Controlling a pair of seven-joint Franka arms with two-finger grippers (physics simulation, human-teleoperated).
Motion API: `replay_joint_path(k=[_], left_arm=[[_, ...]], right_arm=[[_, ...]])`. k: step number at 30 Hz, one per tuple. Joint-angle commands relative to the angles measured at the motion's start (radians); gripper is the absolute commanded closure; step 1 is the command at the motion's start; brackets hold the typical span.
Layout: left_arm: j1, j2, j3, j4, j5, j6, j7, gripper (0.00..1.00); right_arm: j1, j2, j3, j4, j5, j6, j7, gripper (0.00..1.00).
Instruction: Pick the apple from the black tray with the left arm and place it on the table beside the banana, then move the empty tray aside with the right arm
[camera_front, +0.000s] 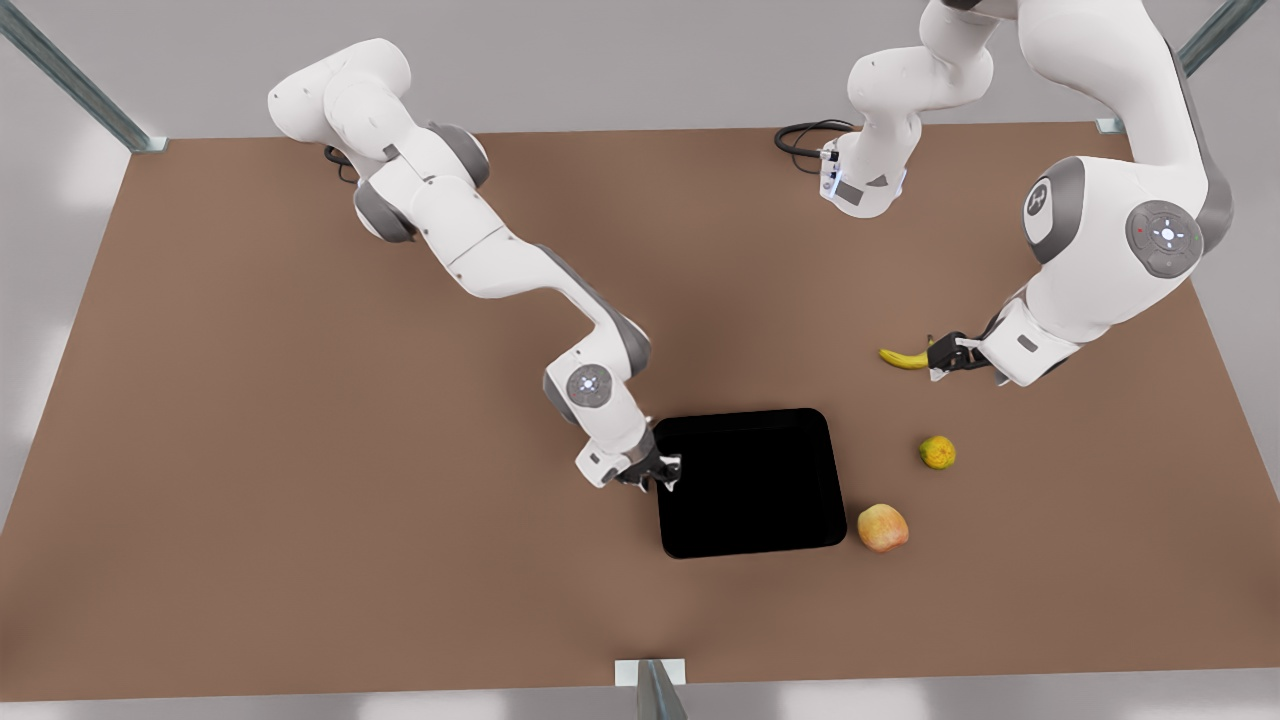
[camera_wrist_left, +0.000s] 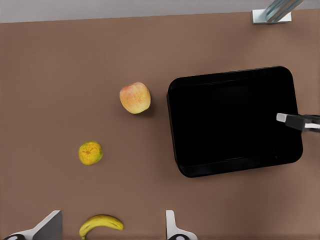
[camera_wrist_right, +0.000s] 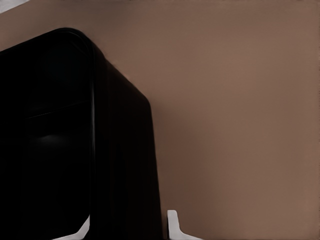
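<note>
The right gripper (camera_front: 660, 478) sits low at the rim of the black tray (camera_front: 750, 480), on the side toward the front view's left. Its arm reaches in from the far corner on that side, elbow bent, wrist angled down toward the tray edge. In the right wrist view its fingertips (camera_wrist_right: 172, 225) stand on either side of the tray wall (camera_wrist_right: 125, 165), parted around the rim; whether they press it I cannot tell.

The left gripper (camera_front: 945, 358) hangs above the table (camera_front: 300, 450) at the stem end of the banana (camera_front: 903, 358), its arm folded down from the far side on the front view's right, forearm nearly level. In the left wrist view its fingers (camera_wrist_left: 172, 227) are spread wide apart, holding nothing, with the banana (camera_wrist_left: 101, 225) lying between them below.

The apple (camera_front: 883, 527) rests on the table just beside the tray's corner, well apart from the left gripper. A yellow-green round fruit (camera_front: 937, 452) lies between apple and banana.
</note>
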Motion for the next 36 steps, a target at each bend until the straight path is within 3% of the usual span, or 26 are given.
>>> replay_joint_path(k=[1,5,24,32,36], left_arm=[[0.000,-0.001,-0.001,0.000,0.000,-0.001,0.006,0.00],[0.000,-0.001,-0.001,0.000,0.000,-0.001,0.005,0.00],[0.000,0.002,-0.001,0.000,0.002,-0.001,0.005,0.00],[0.000,0.005,-0.001,0.000,0.000,0.000,0.005,0.00],[0.002,0.004,-0.001,0.000,0.002,-0.001,0.006,0.00]], right_arm=[[-0.001,-0.003,-0.002,-0.001,0.000,0.000,-0.025,0.45],[-0.001,-0.003,-0.002,-0.005,0.000,-0.003,-0.047,0.58],[-0.010,-0.073,0.005,-0.008,0.001,-0.138,-0.090,0.82],[-0.010,-0.073,0.004,-0.008,0.001,-0.141,-0.091,0.83],[-0.018,-0.136,0.004,-0.011,0.009,-0.253,-0.117,0.86]])
